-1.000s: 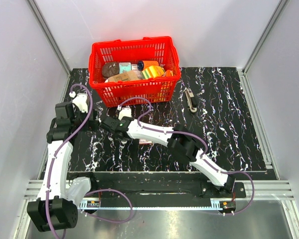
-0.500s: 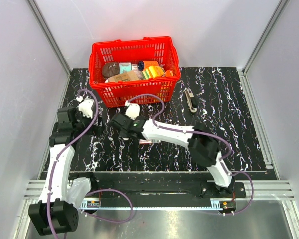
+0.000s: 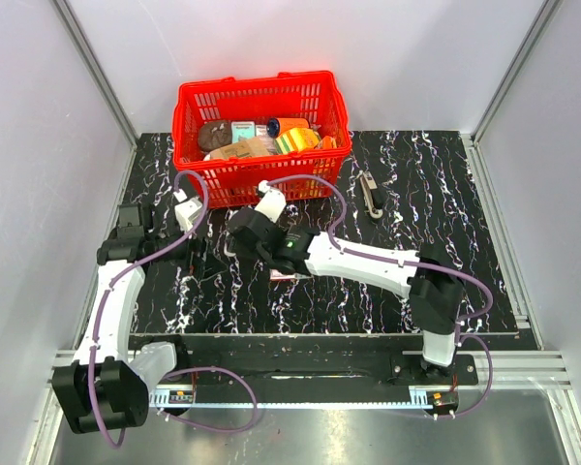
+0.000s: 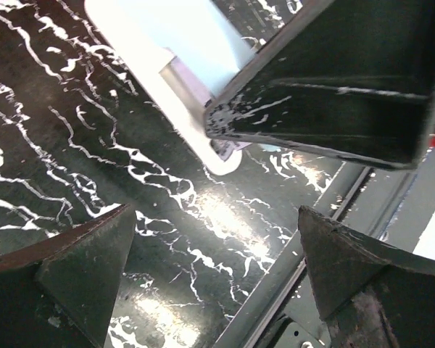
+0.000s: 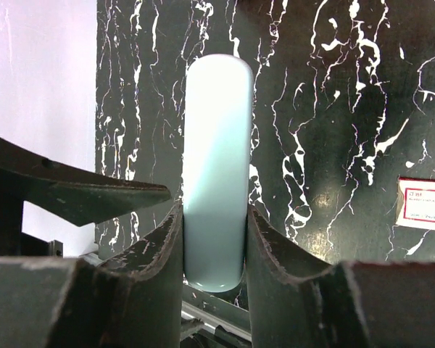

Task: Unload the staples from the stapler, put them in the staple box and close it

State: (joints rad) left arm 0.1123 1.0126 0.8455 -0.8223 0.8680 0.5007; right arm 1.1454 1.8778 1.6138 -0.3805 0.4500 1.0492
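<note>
Pinching pale oblong stapler [image 5: 217, 130] btwn R jaws, prob. offering it to wide-spread L jaws nearby.

The stapler [image 3: 371, 195] is a slim, long piece, pale blue and white with a metal part, held in the right jaws above the black white-veined table [image 3: 465, 242]. It is between the two grippers, in front of the near left part of the red basket [image 3: 261, 179] but apart from it. Too much of it is hidden to tell whether its hinged top is down or swung open.
</note>
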